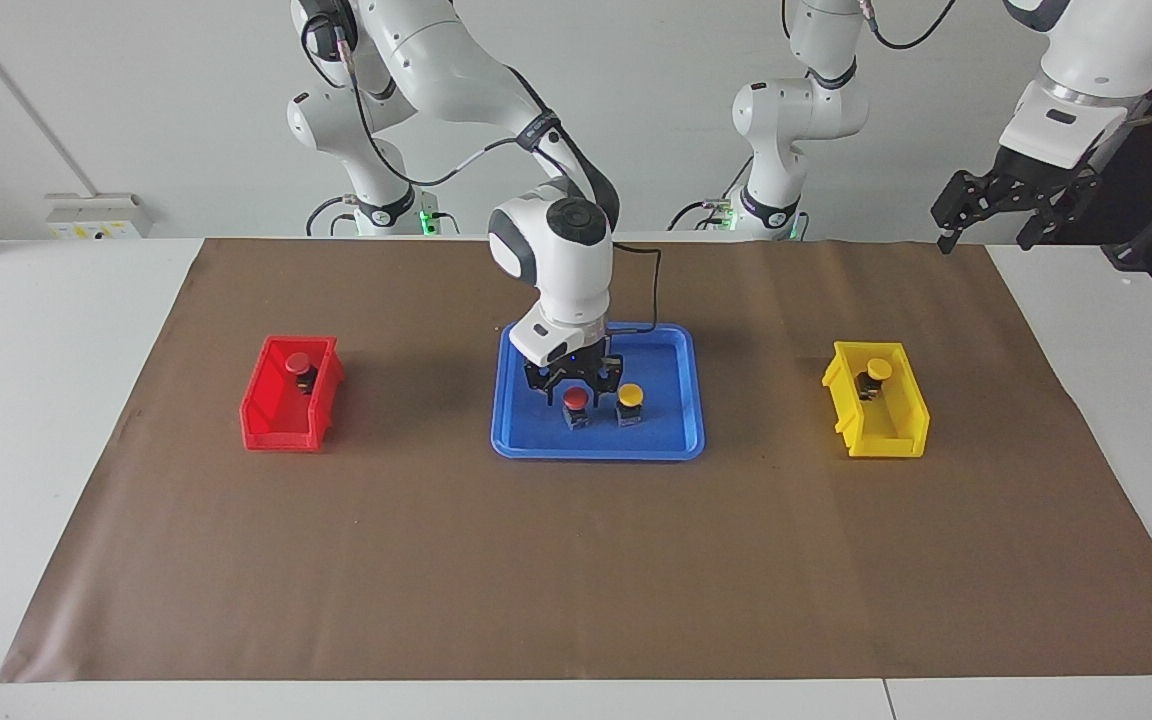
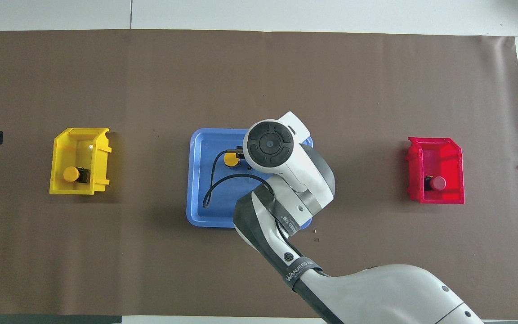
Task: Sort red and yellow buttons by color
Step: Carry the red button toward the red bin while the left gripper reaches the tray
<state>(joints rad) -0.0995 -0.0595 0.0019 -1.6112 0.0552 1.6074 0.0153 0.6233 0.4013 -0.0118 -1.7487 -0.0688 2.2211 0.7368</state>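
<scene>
Step in hand: pickup of the red button (image 1: 575, 399), a red domed cap on a black base standing in the blue tray (image 1: 681, 440) at frame centre, beside a yellow button (image 1: 630, 396). The right pincer (image 1: 573, 379) brackets it, fingers partly apart; a grip cannot be confirmed. Next move, as judged: clamp, lift, carry to the red bin (image 1: 276, 425) at centre left. The left pincer (image 1: 998, 213) hangs apart at upper right.

brown table cover (image 1: 576, 560) matt, paper-like; blue tray (image 1: 681, 440) and red bin (image 1: 276, 425), yellow bin (image 1: 886, 440) smooth glossy plastic
</scene>
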